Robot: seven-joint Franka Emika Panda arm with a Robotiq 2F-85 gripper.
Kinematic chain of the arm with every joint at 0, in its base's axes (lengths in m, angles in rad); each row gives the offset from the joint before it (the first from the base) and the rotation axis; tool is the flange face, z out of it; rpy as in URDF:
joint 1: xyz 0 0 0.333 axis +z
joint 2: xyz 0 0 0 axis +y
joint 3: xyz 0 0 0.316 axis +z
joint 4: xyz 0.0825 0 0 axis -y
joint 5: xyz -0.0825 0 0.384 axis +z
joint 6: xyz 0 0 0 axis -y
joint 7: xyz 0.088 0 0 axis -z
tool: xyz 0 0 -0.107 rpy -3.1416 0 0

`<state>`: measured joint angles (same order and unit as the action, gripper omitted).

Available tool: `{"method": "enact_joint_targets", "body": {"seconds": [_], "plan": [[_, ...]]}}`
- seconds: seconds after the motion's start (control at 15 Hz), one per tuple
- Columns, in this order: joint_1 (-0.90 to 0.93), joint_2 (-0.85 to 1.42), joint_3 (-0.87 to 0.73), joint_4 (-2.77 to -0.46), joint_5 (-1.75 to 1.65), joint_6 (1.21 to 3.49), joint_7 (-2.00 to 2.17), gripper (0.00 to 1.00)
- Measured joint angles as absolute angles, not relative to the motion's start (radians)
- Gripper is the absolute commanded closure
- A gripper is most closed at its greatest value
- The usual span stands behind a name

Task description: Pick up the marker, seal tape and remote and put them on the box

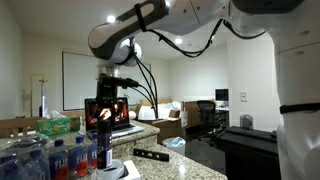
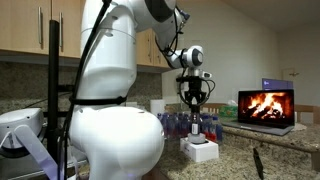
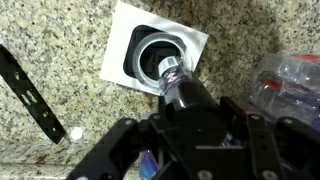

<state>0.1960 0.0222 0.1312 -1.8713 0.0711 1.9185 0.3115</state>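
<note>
Gripper (image 3: 188, 128) fills the wrist view's lower edge, clenched on the marker (image 3: 180, 90). The marker's grey tip points toward 11 o'clock, over the tape (image 3: 152, 55). That roll lies on the dark patch of the white box (image 3: 120, 30). From the box, the remote (image 3: 30, 95) lies at 8 o'clock on the granite counter (image 3: 60, 30), apart from it. Bottles (image 3: 290, 80) stand at 4 o'clock, their labels too blurred to read. In an exterior view a laptop (image 2: 265, 108) shows a fire.

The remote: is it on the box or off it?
Off: the remote lies flat on the granite counter, apart from the box.
</note>
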Motion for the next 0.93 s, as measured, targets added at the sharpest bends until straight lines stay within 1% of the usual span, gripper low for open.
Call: {"method": "enact_joint_targets", "body": {"seconds": [0.93], "plan": [[0.184, -0.021, 0.125, -1.925, 0.071, 1.912, 0.367, 0.69]]}}
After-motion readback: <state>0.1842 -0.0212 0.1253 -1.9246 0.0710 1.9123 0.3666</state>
